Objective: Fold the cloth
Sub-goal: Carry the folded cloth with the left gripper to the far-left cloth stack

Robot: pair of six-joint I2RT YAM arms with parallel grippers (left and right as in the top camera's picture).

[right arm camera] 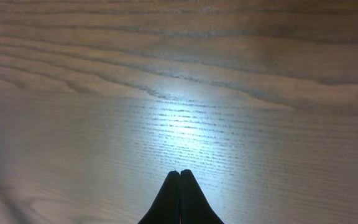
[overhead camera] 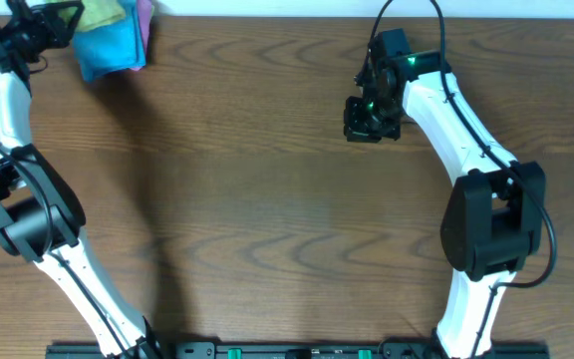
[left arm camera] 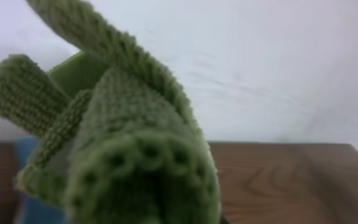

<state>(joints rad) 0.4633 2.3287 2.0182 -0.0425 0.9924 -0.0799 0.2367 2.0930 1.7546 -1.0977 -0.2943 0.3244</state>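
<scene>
Cloth (left arm camera: pixel 123 143) bunches before a white wall (left arm camera: pixel 260 62) and brown wood-grain table (left arm camera: pixel 278 180).

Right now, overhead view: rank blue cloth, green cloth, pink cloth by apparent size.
1. blue cloth
2. green cloth, cut off by the frame edge, so its true extent is unsure
3. pink cloth, only a sliver showing

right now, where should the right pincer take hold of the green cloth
Likely the loose flap standing up from the green cloth, approached from the right. The rest sits bunched in the left pincer, so that free flat edge looks like the easiest part to pinch.
</scene>
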